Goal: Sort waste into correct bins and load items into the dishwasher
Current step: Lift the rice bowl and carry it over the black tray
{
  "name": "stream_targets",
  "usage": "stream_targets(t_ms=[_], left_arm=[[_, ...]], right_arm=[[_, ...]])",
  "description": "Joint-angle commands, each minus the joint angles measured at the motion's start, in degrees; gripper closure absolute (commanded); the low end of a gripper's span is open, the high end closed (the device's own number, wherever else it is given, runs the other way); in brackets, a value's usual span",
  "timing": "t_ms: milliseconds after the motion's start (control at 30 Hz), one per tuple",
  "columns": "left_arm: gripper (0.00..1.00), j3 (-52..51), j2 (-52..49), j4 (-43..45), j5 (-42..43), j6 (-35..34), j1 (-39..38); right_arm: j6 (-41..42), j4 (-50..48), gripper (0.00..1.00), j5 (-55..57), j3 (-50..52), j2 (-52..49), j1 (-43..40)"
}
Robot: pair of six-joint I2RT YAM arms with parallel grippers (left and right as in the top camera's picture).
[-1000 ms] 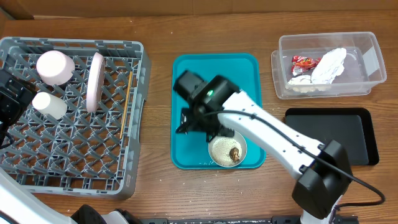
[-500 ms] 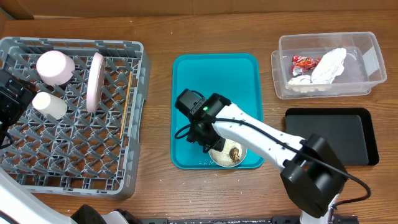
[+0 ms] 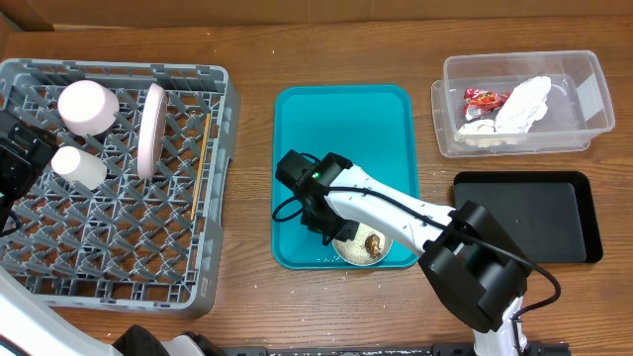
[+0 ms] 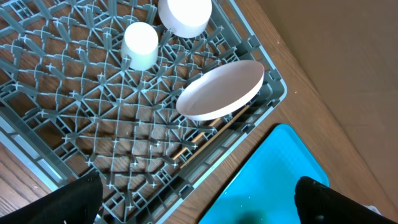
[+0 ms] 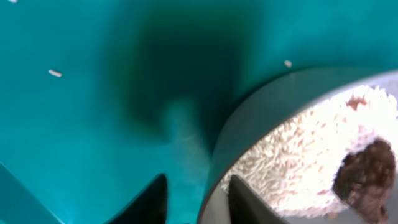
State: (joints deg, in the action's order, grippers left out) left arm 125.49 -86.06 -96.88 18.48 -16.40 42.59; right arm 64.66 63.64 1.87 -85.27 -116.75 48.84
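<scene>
Nearest, low in the right wrist view: right gripper (image 5: 198, 200) parted a little, one dark fingertip outside the wall of the white bowl (image 5: 249, 118) and the other apparently inside. Rim between them, nothing pinched yet.

Heaped inside, toward the right edge: white rice (image 5: 292, 155), matte and clumped, topped with a brown food lump (image 5: 367, 171), knobbly and slightly glossy. Bowl round, smooth, hard-looking; probably slippery under a thin rim pinch. Set at the lower end of the teal tray (image 3: 346, 129), a smooth plastic slab with rounded corners at the centre of the overhead frame, a stray grain (image 5: 55, 73) on its surface.

Step in hand, by judgement: taking hold of the bowl to empty the food waste before racking it. Next move: close firmly on the rim, lift level to keep the rice in, carry toward the bins at right, tip there.

Farther right overhead: flat matte black tray (image 3: 524, 213). Above it the clear plastic tub (image 3: 593, 74), holding a shiny red wrapper (image 3: 487, 97) and a crumpled white napkin (image 3: 524, 104).

Far left: grey dish rack (image 3: 129, 237), lattice floor, low walls. Inside: round pinkish plate (image 4: 221, 90) on edge, small white cup (image 4: 140, 43), pale pink dish (image 4: 185, 12), thin wooden chopsticks (image 4: 214, 129) flat on the grid beside the plate. Left gripper (image 4: 199, 190) over the rack's corner, spread wide, holding nothing.
</scene>
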Motion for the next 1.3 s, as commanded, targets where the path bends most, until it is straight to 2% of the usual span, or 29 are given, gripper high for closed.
stream_targets(t_ms=[0, 67, 100, 333, 600, 733, 933, 1100, 1133, 1267], left_arm=[[0.00, -0.2, -0.1, 0.1, 0.6, -0.5, 0.2], [0.00, -0.2, -0.1, 0.1, 0.6, -0.5, 0.2], [0.00, -0.2, -0.1, 0.1, 0.6, -0.5, 0.2], [0.00, -0.2, -0.1, 0.1, 0.6, -0.5, 0.2], [0.00, -0.2, -0.1, 0.1, 0.6, -0.5, 0.2], [0.00, -0.2, -0.1, 0.1, 0.6, -0.5, 0.2], [0.00, -0.2, -0.1, 0.1, 0.6, -0.5, 0.2], [0.00, -0.2, -0.1, 0.1, 0.6, -0.5, 0.2], [0.00, -0.2, -0.1, 0.1, 0.6, -0.5, 0.2], [0.00, -0.2, -0.1, 0.1, 0.6, -0.5, 0.2]], right_arm=[[0.3, -0.1, 0.84, 2.6, 0.2, -0.2, 0.5], [0.3, -0.1, 0.95, 2.8, 0.2, -0.2, 0.6], [0.3, -0.1, 0.96, 2.8, 0.2, -0.2, 0.7], [-1.4, 4.7, 0.96, 4.0, -4.1, -0.2, 0.6], [-1.4, 19.7, 0.96, 8.6, -15.9, 0.0, -5.1], [-3.1, 25.9, 0.96, 8.8, -18.5, 3.6, -15.3], [-13.2, 28.0, 0.96, 6.7, -18.5, 8.8, -27.5], [-24.5, 28.5, 0.96, 1.8, -18.5, 13.2, -40.2], [-29.2, 28.5, 0.96, -1.0, -18.4, 13.9, -44.6], [-38.3, 28.0, 0.96, -10.5, -17.0, 14.2, -54.3]])
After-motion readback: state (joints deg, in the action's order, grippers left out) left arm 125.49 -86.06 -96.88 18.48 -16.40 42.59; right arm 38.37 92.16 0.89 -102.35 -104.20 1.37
